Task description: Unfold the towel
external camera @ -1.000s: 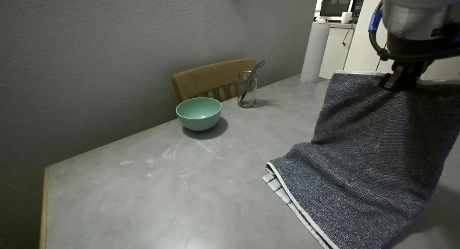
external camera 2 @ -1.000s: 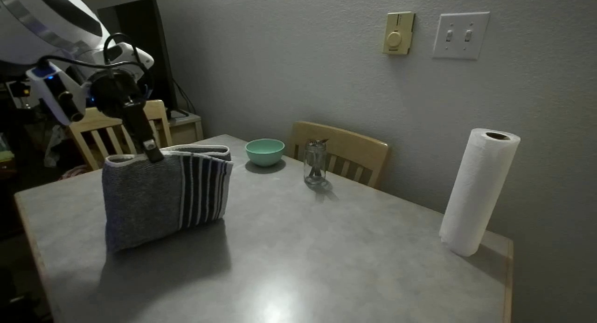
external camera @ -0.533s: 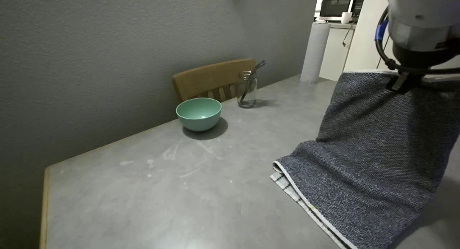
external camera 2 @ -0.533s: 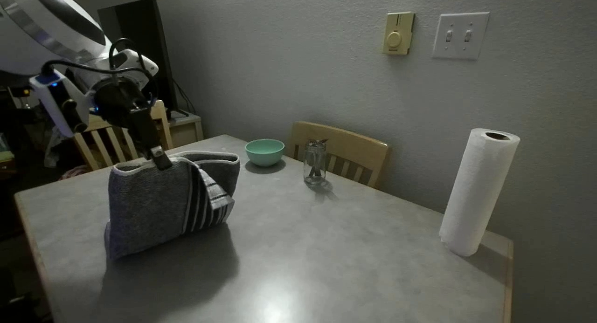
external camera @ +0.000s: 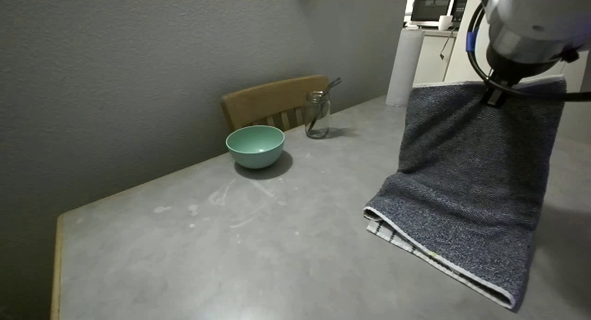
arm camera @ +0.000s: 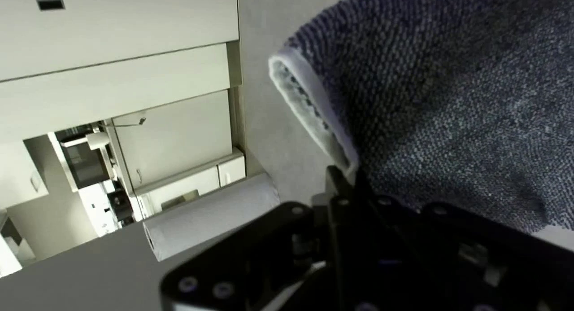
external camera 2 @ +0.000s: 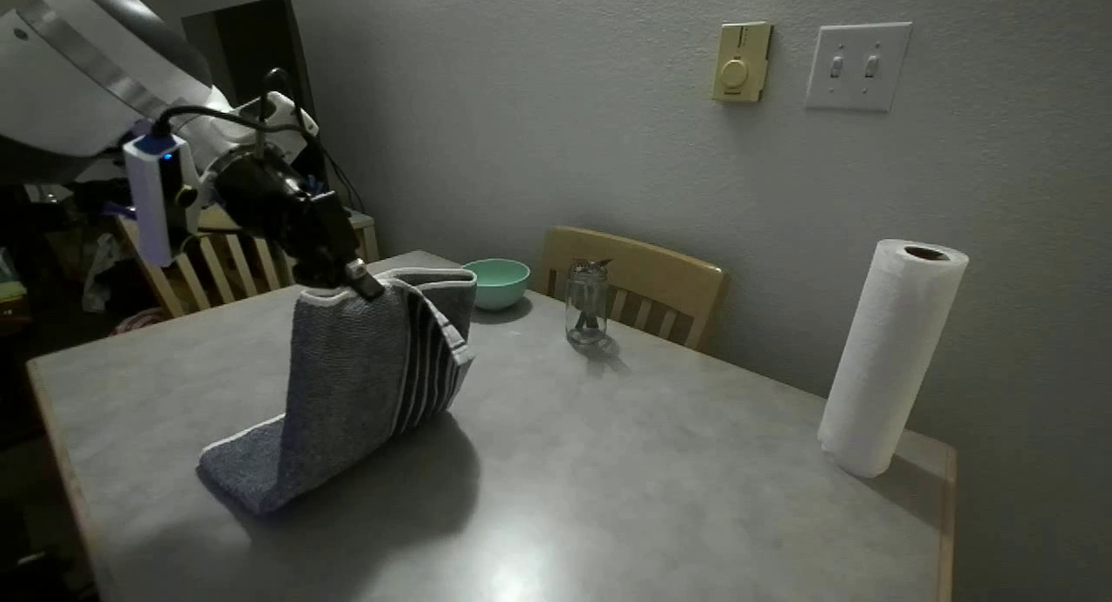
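Dim light, white glare on the tabletop (external camera 2: 539, 506)

In an exterior view, gripper (external camera 2: 365, 282) has carried the towel (external camera 2: 343, 385) toward 3 o'clock. Flap (external camera 2: 243, 463) on table (external camera 2: 695, 463), at towel's 8 o'clock, now well in sight. Striped corner (external camera 2: 454, 343) folded over since a second ago. Bowl (external camera 2: 502, 285) now part-hidden at its 9 o'clock. In an exterior view, lower corner (external camera: 510, 280), 5 o'clock, now in frame.

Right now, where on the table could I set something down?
Bare tabletop spreads between the striped towel and the paper towel roll; another bare patch, smudged white, lies between towel and teal bowl. It's crowded where the gripper holds the towel, and tighter between bowl and mason jar.
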Tool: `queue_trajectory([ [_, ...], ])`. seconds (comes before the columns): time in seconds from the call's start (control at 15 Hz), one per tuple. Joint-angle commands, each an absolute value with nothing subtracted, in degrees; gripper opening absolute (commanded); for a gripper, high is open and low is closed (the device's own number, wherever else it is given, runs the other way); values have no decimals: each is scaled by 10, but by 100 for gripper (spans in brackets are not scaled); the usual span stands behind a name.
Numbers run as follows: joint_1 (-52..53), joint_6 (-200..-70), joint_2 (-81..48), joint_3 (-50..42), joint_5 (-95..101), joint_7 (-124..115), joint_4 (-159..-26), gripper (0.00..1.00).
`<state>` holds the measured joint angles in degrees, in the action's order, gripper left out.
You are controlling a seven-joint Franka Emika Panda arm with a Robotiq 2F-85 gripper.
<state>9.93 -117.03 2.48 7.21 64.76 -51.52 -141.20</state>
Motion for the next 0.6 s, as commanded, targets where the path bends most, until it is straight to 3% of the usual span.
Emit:
queue_trajectory([
  [0.0,80,-1222,27,63,693,-505,-1429,1],
  [0.53,53,-1211,39,38,746,-510,-1466,1],
])
